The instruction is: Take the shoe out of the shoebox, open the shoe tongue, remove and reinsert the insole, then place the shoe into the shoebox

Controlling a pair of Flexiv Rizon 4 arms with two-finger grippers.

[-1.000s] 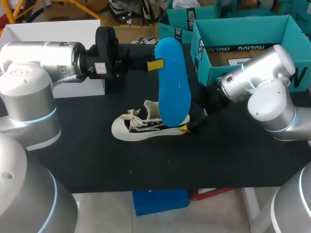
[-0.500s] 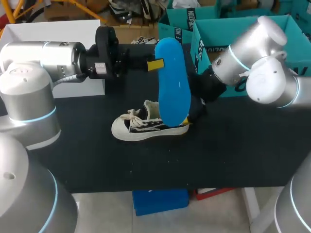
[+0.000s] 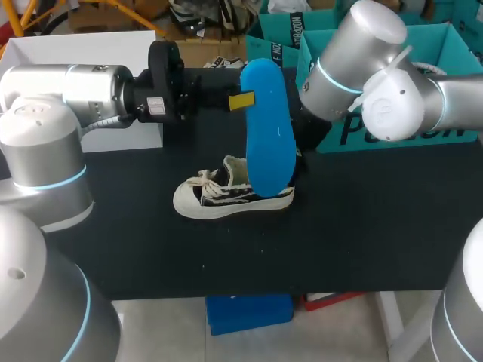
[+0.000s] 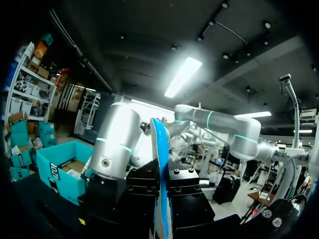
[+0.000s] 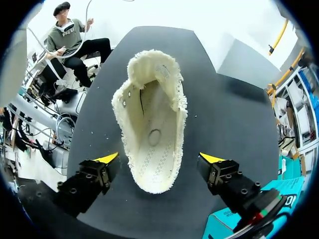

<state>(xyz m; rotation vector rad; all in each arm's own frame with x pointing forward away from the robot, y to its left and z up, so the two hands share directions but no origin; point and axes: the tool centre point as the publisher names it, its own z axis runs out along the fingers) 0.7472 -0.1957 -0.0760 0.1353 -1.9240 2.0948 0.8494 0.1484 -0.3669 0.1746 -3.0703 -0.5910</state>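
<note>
Right wrist view: my right gripper (image 5: 159,158) hangs with its yellow-tipped fingers (image 5: 107,158) spread wide, one at each side of the heel of the shoe (image 5: 152,129) and clear of it. The shoe, cream inside, sits on its sole on the black table (image 5: 224,99), its mouth gaping upward. Seen from the head view, my left gripper (image 3: 241,100) is clamped on the blue insole (image 3: 270,136), holding it upright with its lower end over the shoe's heel; whether the two touch I cannot tell. The teal shoebox (image 3: 453,41) stands at the table's far right, behind my right arm.
</note>
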